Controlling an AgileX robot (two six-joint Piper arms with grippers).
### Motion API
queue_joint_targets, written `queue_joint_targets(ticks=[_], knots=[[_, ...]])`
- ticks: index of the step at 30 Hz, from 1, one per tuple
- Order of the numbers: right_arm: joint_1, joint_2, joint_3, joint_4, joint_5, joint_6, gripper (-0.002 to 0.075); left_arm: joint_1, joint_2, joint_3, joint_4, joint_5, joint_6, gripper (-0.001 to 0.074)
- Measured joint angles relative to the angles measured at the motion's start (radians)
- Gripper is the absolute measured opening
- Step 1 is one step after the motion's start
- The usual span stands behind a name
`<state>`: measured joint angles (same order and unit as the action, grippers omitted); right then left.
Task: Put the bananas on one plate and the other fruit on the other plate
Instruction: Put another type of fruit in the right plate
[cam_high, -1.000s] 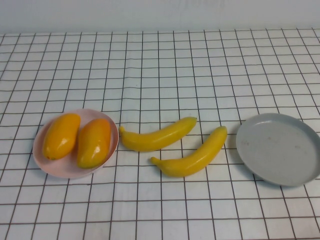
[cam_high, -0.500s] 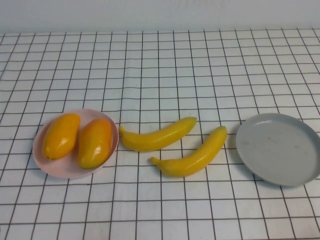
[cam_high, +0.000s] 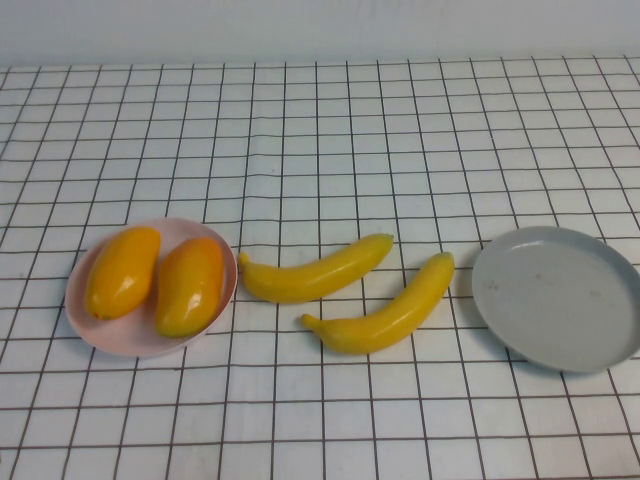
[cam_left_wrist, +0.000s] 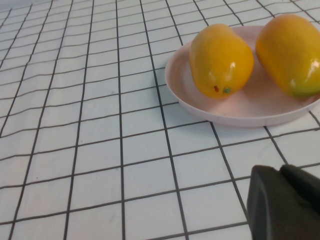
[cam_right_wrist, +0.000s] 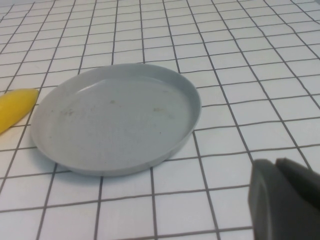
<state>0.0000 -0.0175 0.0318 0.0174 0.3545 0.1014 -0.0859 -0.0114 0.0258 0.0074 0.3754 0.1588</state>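
Two orange mango-like fruits (cam_high: 121, 271) (cam_high: 188, 284) lie side by side on the pink plate (cam_high: 210, 233) at the left. Two yellow bananas (cam_high: 316, 272) (cam_high: 392, 312) lie on the cloth in the middle. The grey plate (cam_high: 557, 297) at the right holds nothing. Neither gripper shows in the high view. In the left wrist view my left gripper (cam_left_wrist: 280, 171) is shut and empty, low over the cloth, short of the pink plate (cam_left_wrist: 240, 114) and its fruits (cam_left_wrist: 221, 60). In the right wrist view my right gripper (cam_right_wrist: 274, 164) is shut and empty beside the grey plate (cam_right_wrist: 115, 120); one banana tip (cam_right_wrist: 17, 105) shows.
A white cloth with a black grid (cam_high: 320, 130) covers the whole table. A pale wall runs along the far edge.
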Motion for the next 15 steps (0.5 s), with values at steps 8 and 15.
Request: queue_joint_targets(ticks=[8, 15], knots=[[0.000, 0.000, 0.000, 0.091, -0.026, 0.017, -0.0016, 0.000, 0.000, 0.000, 0.005, 0.000, 0.000, 0.0000], [0.000, 0.000, 0.000, 0.900, -0.180, 0.158, -0.0016, 0.000, 0.000, 0.000, 0.005, 0.000, 0.000, 0.0000]])
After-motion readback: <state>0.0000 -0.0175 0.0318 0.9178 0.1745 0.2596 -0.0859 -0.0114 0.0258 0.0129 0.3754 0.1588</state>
